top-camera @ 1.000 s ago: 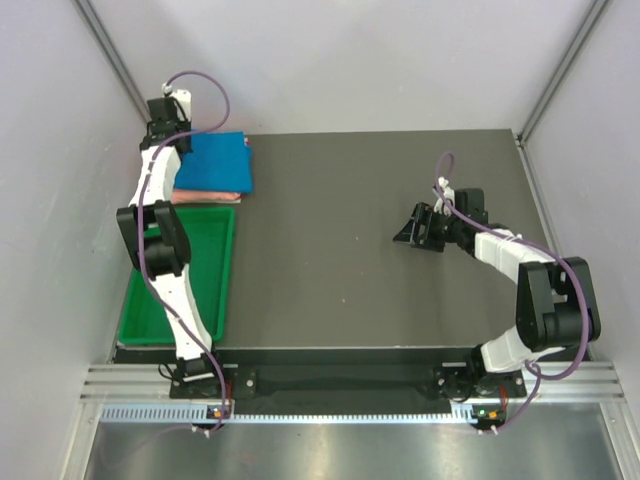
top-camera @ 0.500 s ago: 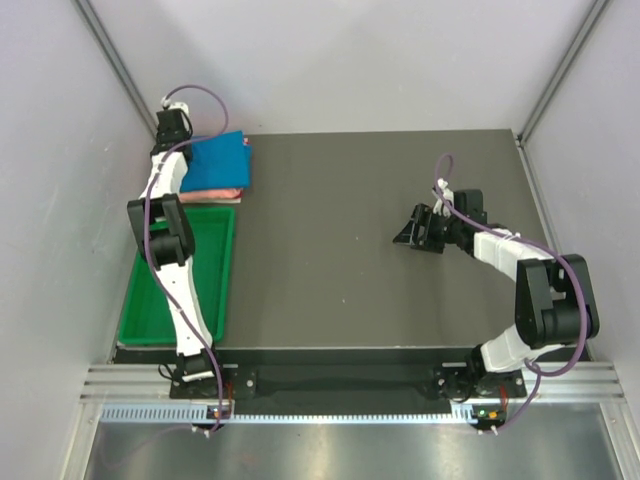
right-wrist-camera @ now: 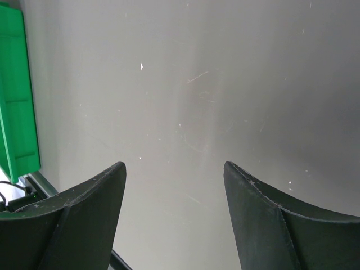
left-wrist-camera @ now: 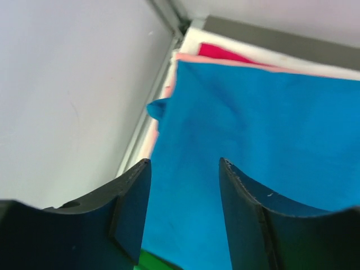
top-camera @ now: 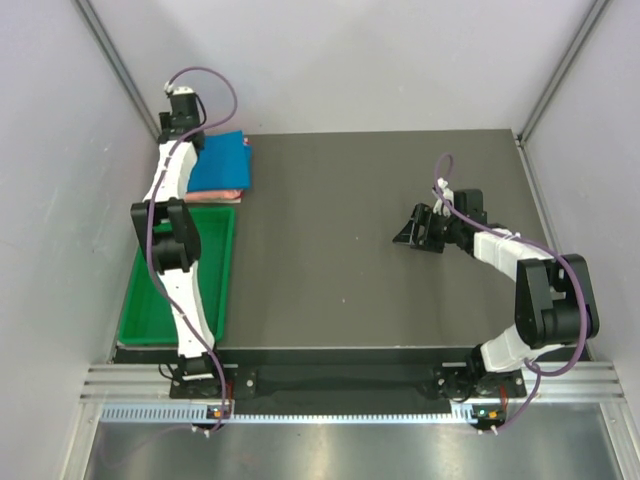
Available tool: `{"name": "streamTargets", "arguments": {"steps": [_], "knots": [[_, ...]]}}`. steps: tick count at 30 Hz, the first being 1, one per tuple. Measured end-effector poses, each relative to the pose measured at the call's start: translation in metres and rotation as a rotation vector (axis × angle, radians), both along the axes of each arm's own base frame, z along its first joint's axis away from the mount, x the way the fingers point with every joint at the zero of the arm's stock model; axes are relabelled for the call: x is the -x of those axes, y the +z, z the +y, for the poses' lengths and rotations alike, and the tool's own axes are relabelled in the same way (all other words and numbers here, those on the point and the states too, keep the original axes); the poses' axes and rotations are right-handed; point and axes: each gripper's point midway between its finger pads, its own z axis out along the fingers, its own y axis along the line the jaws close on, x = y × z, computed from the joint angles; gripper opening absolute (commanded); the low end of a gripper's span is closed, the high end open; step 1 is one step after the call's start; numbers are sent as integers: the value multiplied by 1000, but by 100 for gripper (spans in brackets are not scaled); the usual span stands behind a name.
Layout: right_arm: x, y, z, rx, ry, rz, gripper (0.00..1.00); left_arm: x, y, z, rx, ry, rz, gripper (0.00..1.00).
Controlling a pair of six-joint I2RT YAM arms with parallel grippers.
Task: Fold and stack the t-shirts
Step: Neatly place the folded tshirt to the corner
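While spread, left pincer [left-wrist-camera: 184, 164] (apparently) farther back

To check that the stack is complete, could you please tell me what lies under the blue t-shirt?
A salmon pink t-shirt lies under the blue t-shirt; only its edges peek out. The rest is covered, so its folding cannot be judged.

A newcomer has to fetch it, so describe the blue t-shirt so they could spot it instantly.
Look at the dark table's far left corner, just beyond the green tray. A folded pile lies there; the blue t-shirt is its top layer. It is bright blue, while the salmon pink t-shirt beneath shows only an edge.
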Motion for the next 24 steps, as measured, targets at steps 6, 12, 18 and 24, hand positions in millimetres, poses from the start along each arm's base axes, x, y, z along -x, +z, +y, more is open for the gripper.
{"name": "streamTargets", "arguments": {"steps": [6,12,18,24], "knots": [[0,1,1,-9,3,0,71,-1,25,-30,33,-18,-58,50],[-1,8,3,-23,6,-20,71,-5,8,2,120,1,-78,35],[-4,14,5,-40,7,-40,71,-17,-40,32,155,48,-44,38],[-3,16,7,-51,10,-36,71,-13,-68,47,86,149,24,46]]}}
